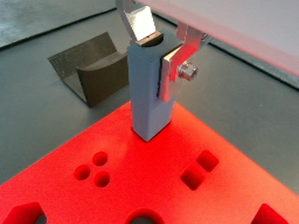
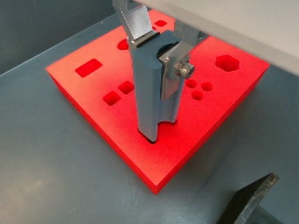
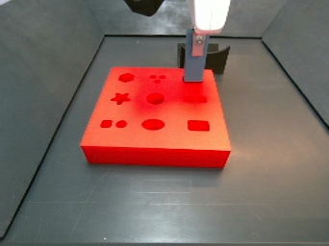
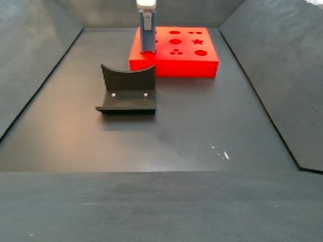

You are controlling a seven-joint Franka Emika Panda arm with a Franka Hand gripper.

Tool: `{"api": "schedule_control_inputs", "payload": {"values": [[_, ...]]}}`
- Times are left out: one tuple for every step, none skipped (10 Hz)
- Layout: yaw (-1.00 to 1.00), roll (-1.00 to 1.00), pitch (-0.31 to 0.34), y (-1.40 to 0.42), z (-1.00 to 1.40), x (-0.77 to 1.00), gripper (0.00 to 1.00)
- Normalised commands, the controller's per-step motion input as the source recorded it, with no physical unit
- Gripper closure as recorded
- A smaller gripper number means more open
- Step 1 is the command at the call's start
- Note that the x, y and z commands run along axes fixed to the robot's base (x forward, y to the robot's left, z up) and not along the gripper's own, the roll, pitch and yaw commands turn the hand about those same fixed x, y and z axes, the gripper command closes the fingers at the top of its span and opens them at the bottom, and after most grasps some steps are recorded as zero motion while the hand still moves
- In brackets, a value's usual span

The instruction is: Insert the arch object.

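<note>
My fingers [image 1: 140, 33] are closed narrow around the arch object [image 1: 152, 96]; the silver plates press its upper end from two sides, in both wrist views. My gripper [image 3: 199, 38] hangs over a corner of the red board [image 3: 154, 135]. The piece stands upright as a tall grey-blue block [image 2: 152, 96]; its notch shows at the lower end in the second wrist view. Its lower end is down at the mouth of its matching hole in the board's corner, starting to go in.

The board's edges drop off close on two sides of that corner. In a side view the board [image 4: 190, 64] lies toward the tabletop's far edge, with open grey floor all round it. The fixture [image 4: 127, 92] stands apart from the board, nearer the tabletop's middle. Every other hole I can see in the board is empty.
</note>
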Motion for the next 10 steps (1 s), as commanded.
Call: {"api": "schedule_control_inputs", "payload": {"values": [[-0.01, 0.07, 0.000, 0.00, -0.13, -0.09, 1.00], [-0.08, 0.10, 0.000, 0.00, -0.14, -0.02, 1.00], [-0.10, 0.11, 0.000, -0.03, -0.23, 0.00, 1.00], [-0.11, 0.11, 0.023, -0.03, -0.28, 0.21, 1.00], [-0.11, 0.09, 0.043, -0.01, -0.24, 0.26, 1.00], [-0.09, 0.08, 0.030, 0.00, -0.20, 0.17, 1.00], [-0.08, 0.08, 0.017, 0.00, -0.19, 0.10, 1.00], [-0.07, 0.11, 0.000, 0.00, -0.25, 0.00, 1.00], [-0.06, 0.10, -0.003, 0.00, -0.51, -0.09, 1.00], [-0.08, 0.07, -0.023, 0.00, -0.69, -0.14, 1.00]]}}
